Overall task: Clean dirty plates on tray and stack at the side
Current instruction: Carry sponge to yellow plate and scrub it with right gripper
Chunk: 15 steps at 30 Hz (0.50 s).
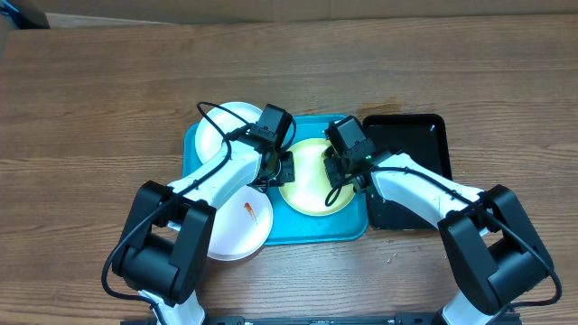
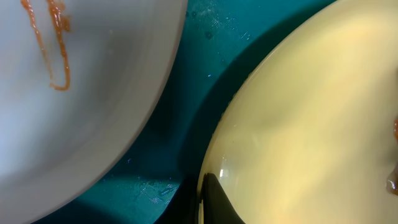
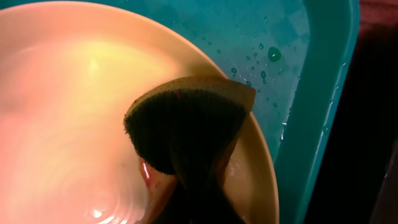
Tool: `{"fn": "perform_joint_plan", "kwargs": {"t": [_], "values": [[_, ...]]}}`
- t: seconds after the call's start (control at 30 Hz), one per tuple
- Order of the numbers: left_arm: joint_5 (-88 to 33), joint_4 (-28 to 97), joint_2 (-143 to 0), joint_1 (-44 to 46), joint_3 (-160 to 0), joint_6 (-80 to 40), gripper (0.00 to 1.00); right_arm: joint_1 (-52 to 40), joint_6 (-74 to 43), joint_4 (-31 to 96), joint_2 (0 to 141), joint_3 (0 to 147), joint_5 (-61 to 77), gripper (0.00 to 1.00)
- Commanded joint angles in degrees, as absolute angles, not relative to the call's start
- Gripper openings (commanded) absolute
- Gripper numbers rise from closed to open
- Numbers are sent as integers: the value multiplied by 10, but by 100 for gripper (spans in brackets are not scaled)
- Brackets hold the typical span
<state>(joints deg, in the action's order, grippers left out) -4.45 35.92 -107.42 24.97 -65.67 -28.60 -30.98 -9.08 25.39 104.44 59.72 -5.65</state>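
We see a wooden table (image 1: pixel 90 108) bearing the turquoise tray (image 1: pixel 312 233), with a black tray (image 1: pixel 424 135) just beside it. The tray holds a yellow plate (image 1: pixel 312 190), a smeared white plate (image 1: pixel 237 230) overhanging its front-left rim, and a second white plate (image 1: pixel 221 126) partly arm-hidden. The right gripper (image 1: pixel 339 176) clamps a sponge (image 3: pixel 186 124) on the yellow plate. The left gripper (image 1: pixel 280 171) is shut at the yellow plate's left edge.

overhead: sat high up and looked straight down, far enough back to fit the whole tray in frame
left wrist: super close, faced down into the strip of tray (image 2: pixel 186 106) between the smeared white plate (image 2: pixel 81 137) and the yellow plate (image 2: pixel 311 124)
right wrist: just as close, looked down across that yellow plate's rim toward the tray's side wall
shared: yellow plate and tray showed up in all three views
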Motion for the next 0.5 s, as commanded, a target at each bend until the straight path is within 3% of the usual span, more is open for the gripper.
{"fn": "perform_joint_plan", "kwargs": {"t": [0.0,0.47], "values": [[-25,364,-1083,244,-650,-292,4,-305,-135,258,1054,592,-1,4],[-25,363,-1083,244,-650,-292,4,-311,-140,237,1103,597,159,4]]}}
